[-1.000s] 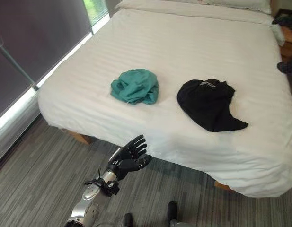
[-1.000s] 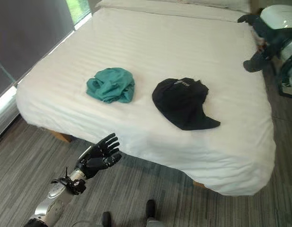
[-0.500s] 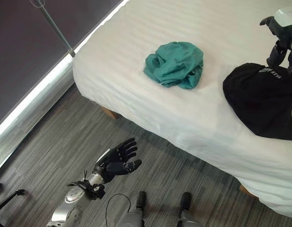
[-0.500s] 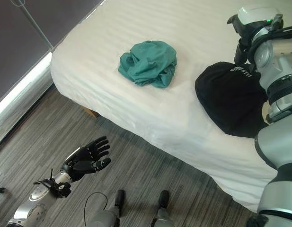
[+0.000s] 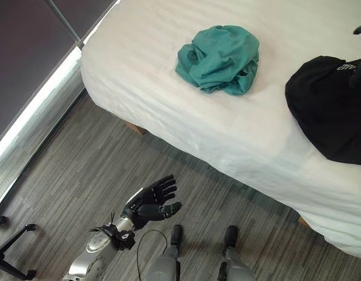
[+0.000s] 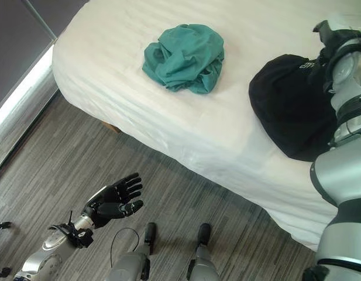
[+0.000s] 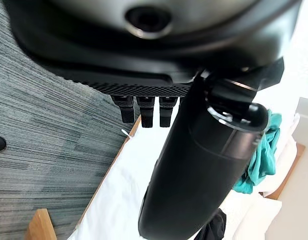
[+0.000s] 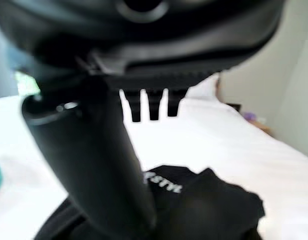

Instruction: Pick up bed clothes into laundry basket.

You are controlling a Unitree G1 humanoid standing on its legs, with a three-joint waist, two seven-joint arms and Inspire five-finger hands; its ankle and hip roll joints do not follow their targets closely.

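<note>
While left hand (image 5: 150, 204) hangs over grey striped carpet floor (image 5: 81, 170), fingers spread and relaxed, grasping nothing, crumpled teal cloth garment (image 5: 219, 58) lies on white striped bed sheet (image 5: 151, 88), well apart from hand. Flat black cloth garment (image 5: 329, 105) beside it, near bed's right side.

Right eye view: right arm raised above black garment.

Left wrist view: fingers straight, teal garment past thumb.

Right wrist view: right hand (image 8: 94, 165) fingers extended, unclenched, above black garment.
</note>
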